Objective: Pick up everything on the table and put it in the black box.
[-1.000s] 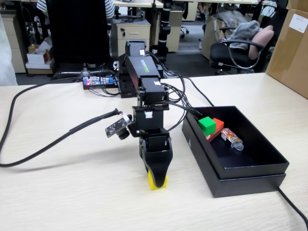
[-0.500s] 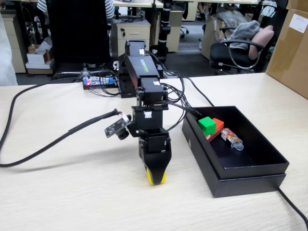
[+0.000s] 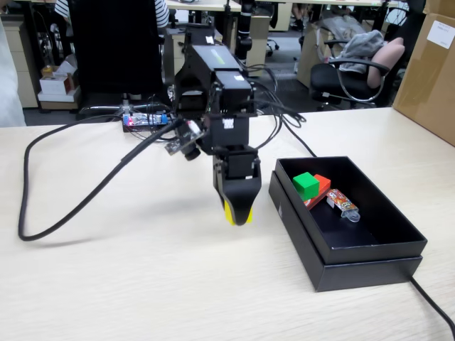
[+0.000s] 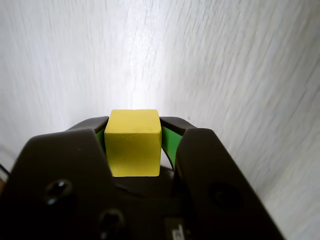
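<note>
My gripper is shut on a yellow cube, which shows in the fixed view as a yellow edge between the black jaws. It hangs a little above the pale wooden table, just left of the black box. Green pads line the jaws on both sides of the cube. Inside the box lie a green cube, an orange block under it, and a small wrapped item.
A thick black cable loops over the table at the left. A small circuit board sits at the table's far edge. A cardboard box stands at the far right. A cable runs off the box's front right corner.
</note>
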You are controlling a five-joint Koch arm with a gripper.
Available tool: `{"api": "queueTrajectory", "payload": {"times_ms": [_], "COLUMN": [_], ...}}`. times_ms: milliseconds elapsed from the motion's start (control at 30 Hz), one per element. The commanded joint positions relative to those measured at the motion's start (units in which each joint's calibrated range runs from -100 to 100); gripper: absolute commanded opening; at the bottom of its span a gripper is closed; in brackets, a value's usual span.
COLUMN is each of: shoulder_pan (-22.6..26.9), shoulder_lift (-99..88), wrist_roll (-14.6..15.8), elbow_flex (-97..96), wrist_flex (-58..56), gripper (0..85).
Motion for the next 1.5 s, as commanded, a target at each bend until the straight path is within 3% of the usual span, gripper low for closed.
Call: {"api": "queueTrajectory", "payload": {"times_ms": [0,300,600,867,1467], "shoulder_pan": [1.17,7.91,14.8,16.51,17.09], "shoulder_lift": [-12.32,-33.2,-30.91,-17.26,-1.88], "wrist_roll": [0.44,2.1,4.25,5.96,6.79], "elbow_flex": [-0.68,-9.56,-6.12,0.5,5.94], "wrist_flex": [-0.39,-0.39,-0.39,-0.39,-0.22], "gripper": [6.9,6.9,6.9,7.0,7.3]}}
